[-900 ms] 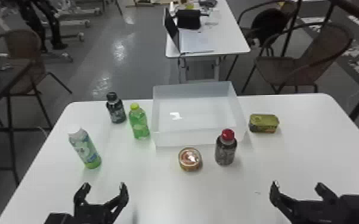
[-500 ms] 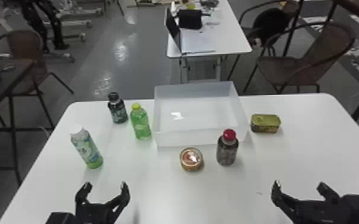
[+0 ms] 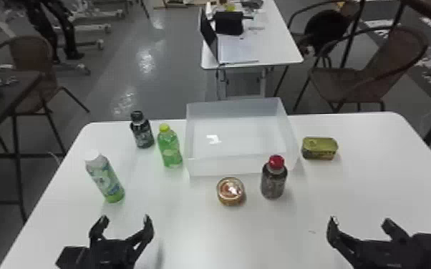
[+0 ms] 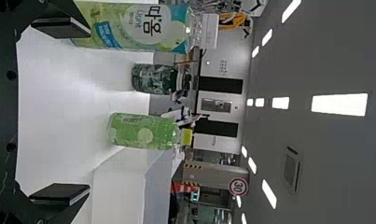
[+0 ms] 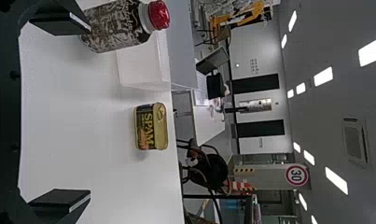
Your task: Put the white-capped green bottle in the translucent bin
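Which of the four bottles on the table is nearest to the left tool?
The white-capped green bottle; it stands in front of the yellow-capped and black-capped bottles.

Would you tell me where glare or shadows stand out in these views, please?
Head view: a glint in the translucent bin, another on the round can, shiny patches on the grey floor; left wrist view: glaring ceiling lights; right wrist view: similar glare overhead, a faint shadow beside the rectangular can.

Bin [image 3: 225, 165] on table [image 3: 204, 236], three bottles [image 3: 106, 179] left of it, tin [image 3: 230, 191] and bottle [image 3: 273, 181] before it, another tin [image 3: 319, 148] right
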